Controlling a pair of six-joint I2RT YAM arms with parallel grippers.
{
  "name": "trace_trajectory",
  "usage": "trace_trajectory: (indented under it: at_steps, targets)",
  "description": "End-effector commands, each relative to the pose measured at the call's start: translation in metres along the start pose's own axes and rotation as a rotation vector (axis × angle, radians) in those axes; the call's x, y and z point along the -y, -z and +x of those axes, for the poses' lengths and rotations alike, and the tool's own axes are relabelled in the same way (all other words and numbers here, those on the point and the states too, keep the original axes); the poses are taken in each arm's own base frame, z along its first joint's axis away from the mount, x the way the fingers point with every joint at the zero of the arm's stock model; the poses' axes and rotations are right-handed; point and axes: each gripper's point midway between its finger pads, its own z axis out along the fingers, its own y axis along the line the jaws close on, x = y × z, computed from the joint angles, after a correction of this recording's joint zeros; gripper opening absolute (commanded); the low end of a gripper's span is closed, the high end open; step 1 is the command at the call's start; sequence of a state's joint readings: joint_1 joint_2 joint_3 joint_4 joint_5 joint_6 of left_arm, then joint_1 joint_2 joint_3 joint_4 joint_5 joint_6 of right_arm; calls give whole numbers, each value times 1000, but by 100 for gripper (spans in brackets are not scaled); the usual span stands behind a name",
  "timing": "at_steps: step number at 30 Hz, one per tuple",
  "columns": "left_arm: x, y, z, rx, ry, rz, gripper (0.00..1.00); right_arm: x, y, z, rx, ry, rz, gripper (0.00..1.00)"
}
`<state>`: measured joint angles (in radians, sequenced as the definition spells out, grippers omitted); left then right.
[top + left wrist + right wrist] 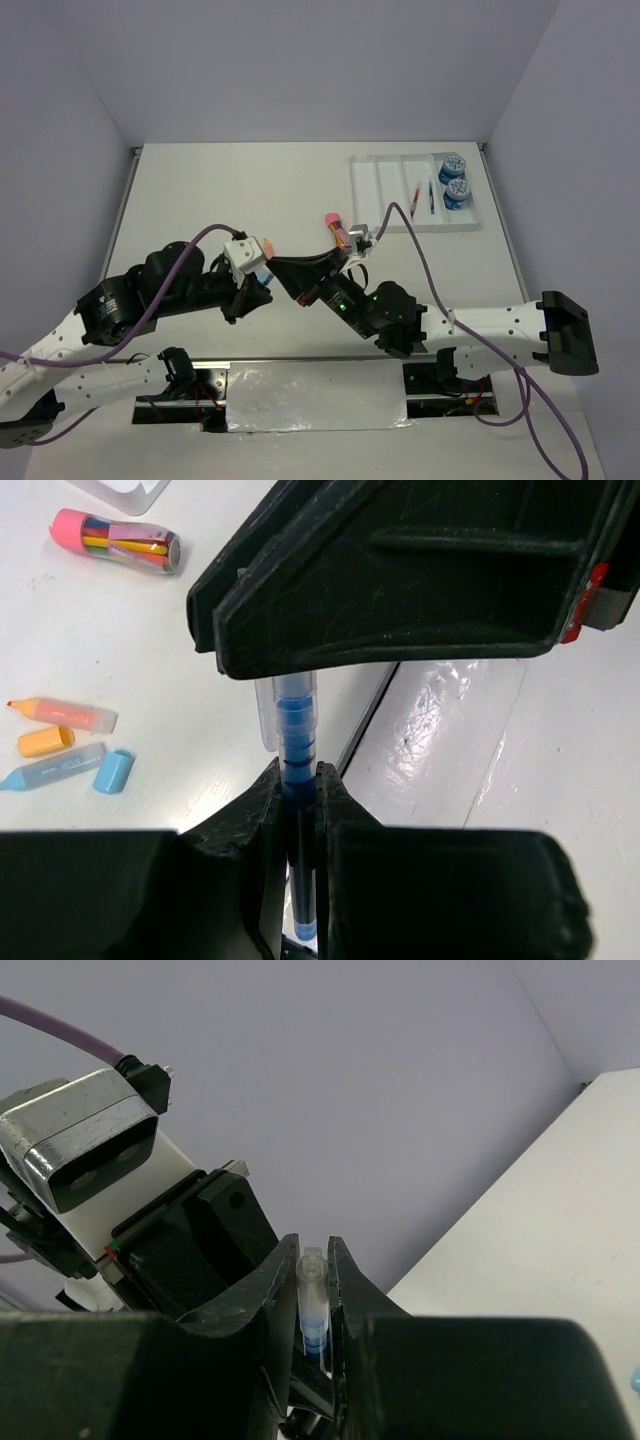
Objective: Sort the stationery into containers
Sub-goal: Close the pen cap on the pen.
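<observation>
The top view hides the grasp where the arms meet over the bench [200, 190]. The wrist views show the left claw [298, 778] and right claw [314, 1265] both pinching one clear pen [297, 715] above the bench. The left wrist view shows markers [60, 715] and caps [113, 770] lying at 9 o'clock and a pink-capped tube [120, 540] at 11. The tray [365, 180], at 1 o'clock in the top view, holds two rolls [452, 166] in its rightmost compartment, with a red pen [416, 196] and a blue pen [431, 197] in the next.
</observation>
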<state>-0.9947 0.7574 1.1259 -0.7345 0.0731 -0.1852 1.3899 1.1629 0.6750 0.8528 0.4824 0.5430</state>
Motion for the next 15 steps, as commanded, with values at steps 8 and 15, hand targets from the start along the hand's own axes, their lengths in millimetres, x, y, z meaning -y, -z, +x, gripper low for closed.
trace_trajectory:
  at_steps: [8, 15]
  targets:
    - [44, 34, -165, 867, -39, 240, 0, 55, 56, 85, -508, 354, 196, 15]
    - [52, -11, -99, 750, 32, 357, 0, 7, 34, -3, -365, 396, 149, 47]
